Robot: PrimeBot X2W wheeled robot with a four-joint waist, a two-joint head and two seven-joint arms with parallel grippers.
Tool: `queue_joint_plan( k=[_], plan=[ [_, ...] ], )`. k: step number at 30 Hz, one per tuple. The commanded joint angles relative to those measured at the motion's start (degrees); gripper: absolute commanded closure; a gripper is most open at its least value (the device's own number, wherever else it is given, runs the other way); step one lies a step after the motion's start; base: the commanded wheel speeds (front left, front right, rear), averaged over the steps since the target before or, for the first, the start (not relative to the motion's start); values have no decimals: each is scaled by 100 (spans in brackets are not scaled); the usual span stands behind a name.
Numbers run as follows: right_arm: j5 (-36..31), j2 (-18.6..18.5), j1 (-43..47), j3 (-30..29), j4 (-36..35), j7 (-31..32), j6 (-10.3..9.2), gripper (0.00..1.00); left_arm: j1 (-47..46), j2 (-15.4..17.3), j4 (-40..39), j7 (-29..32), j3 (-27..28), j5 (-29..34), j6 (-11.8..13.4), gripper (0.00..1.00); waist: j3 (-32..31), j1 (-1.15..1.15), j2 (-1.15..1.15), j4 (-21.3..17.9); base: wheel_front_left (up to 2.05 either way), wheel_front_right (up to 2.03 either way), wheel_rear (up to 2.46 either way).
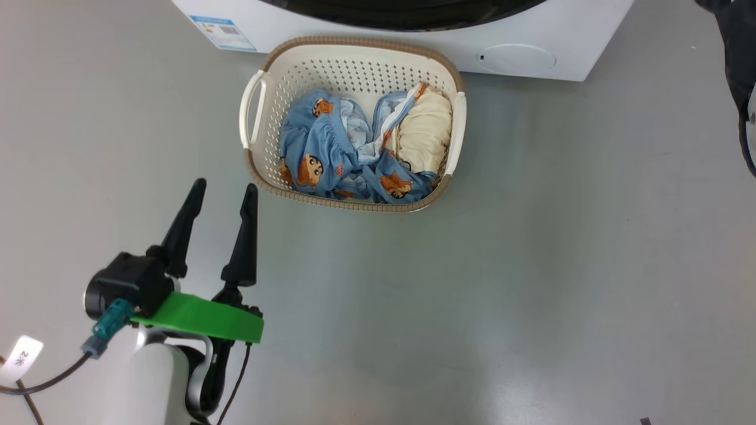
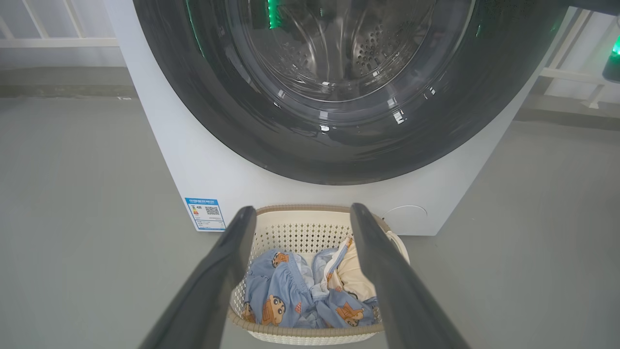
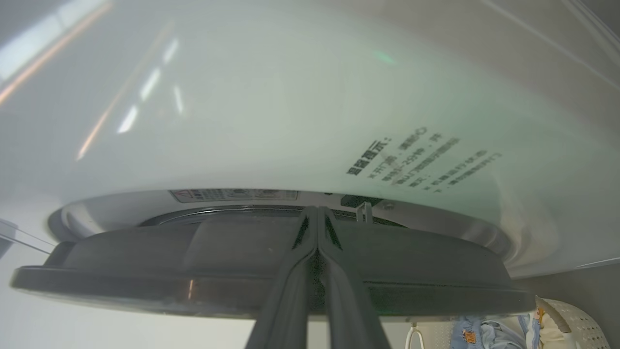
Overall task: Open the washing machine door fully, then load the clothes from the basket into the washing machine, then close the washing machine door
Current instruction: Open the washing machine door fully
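The right gripper [image 3: 317,215] has its two fingers pressed together into one thin blade, with nothing between them; the tips lie at the far edge of the washing machine door [image 3: 145,264], seen edge-on, where it stands ajar from the white front of the washing machine [image 3: 290,121]; whether they touch the rim I cannot tell. The step in hand looks like opening the door. To do it well, the closed fingers should hook behind the rim and pull along the door's arc about its hinge rather than straight out, carrying it fully wide. The left gripper [image 1: 227,188] hangs spread and empty over the floor [image 1: 531,265], near the basket [image 1: 354,42]. The basket stands at the machine's foot below the door, with the clothes [image 1: 331,153] heaped inside; the swing should probably clear its rim.
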Motion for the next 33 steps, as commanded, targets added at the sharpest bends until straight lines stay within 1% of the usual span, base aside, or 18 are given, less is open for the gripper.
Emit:
queue_joint_plan(
  k=[1, 15, 18, 19, 27, 33],
  plan=[
    [-42, 182, -305, 5, -114, -27, 10, 100, -108, 138, -160, -36, 153, -62, 46, 0, 61, 0, 0, 50, 0, 0, 0],
    [-281, 127, -539, -121, -9, -42, 10, 100, -159, 138, -172, -36, 19, -217, 103, 0, 153, 0, 0, 187, 0, 0, 0],
    [-346, 169, -470, -170, -5, 223, 10, 100, -164, 138, -177, -36, 11, -242, 123, 0, 160, 0, 0, 206, 0, 0, 0],
    [-346, 169, -470, -170, -5, 223, 10, 100, -164, 138, -177, -36, 11, -242, 123, 0, 160, 0, 0, 206, 0, 0, 0],
    [-516, 179, -207, -317, -3, 1278, 10, 100, -106, 138, -209, -36, 70, -234, 135, 0, 64, 0, 0, 195, 0, 0, 0],
    [-637, 200, -93, -303, -3, 1953, 10, 100, -62, 138, -296, -36, 132, -193, 143, 0, -2, 0, 0, 153, 0, 0, 0]
  ],
)
